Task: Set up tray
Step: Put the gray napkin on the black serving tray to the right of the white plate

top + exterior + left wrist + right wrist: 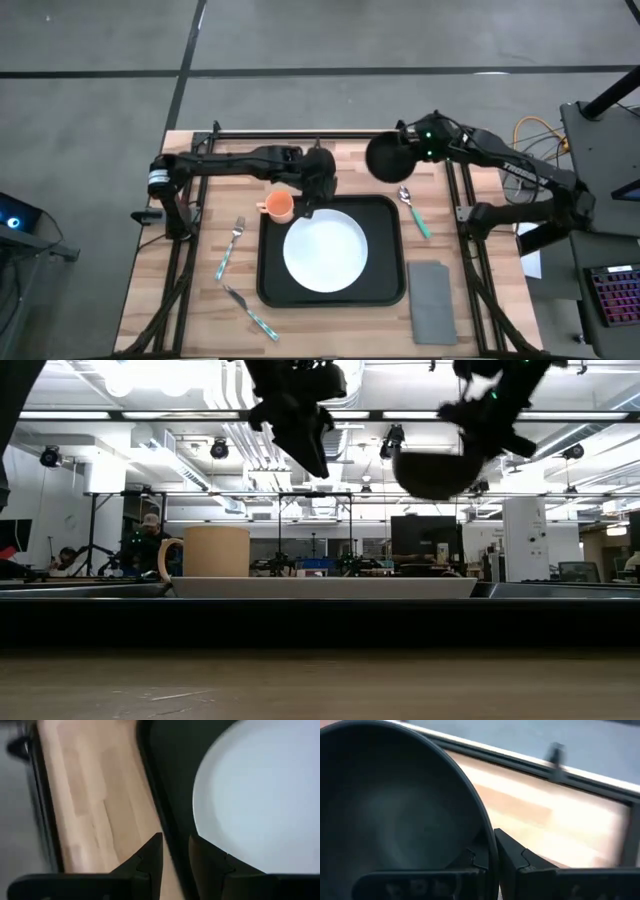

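Note:
The black tray [380,290] lies mid-table and carries a white plate [325,250] and an orange cup [278,206] in its far-left corner. The cup [212,551] and the plate [320,586] also show in the low view. My left gripper [318,190] hangs above that corner beside the cup, narrowly open [175,852] and holding nothing. Over the table's far right part, my right gripper [415,150] is shut on a black bowl [388,158] held up in the air [435,472]. My right gripper [492,855] pinches the bowl's rim [487,837], one finger [470,862] inside the bowl and one [525,862] outside. The bowl is lifted clear of the table and hangs tilted beside the fingers [470,435].
A spoon [412,210] lies right of the tray, and a grey napkin [432,300] lies at the near right. Left of the tray are a fork [230,248] and a knife [250,310]. Bare wood [470,260] shows between the tray and the table's edges.

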Motion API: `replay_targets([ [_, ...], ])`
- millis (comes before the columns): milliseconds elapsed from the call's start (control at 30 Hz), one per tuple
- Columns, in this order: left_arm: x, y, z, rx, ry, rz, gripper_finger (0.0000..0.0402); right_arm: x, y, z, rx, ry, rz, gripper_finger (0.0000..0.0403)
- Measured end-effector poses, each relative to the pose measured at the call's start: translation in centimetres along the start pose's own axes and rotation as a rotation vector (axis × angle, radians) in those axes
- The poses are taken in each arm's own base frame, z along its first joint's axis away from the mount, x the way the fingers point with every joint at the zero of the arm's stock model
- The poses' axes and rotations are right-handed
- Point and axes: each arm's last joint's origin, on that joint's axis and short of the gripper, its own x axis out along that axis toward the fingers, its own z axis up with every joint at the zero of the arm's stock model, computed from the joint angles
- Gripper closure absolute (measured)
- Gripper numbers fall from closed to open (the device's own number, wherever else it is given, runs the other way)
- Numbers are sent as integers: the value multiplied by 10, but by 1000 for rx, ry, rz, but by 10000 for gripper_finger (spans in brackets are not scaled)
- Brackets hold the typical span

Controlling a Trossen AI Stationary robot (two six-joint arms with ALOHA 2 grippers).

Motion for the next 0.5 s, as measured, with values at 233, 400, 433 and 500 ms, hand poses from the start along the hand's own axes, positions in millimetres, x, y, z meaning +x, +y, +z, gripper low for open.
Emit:
replay_targets([
  [233,-8,-19,10,176,59,76,326,-5,53,3,-139,26,113,394],
  [400,-29,-30,14,184,32,98,326,14,73,1,-211,77,101,395],
  [433,-34,-32,15,188,17,104,326,18,75,1,-213,83,96,395],
  [500,-46,-37,18,205,-1,156,326,30,78,0,-220,105,77,395],
])
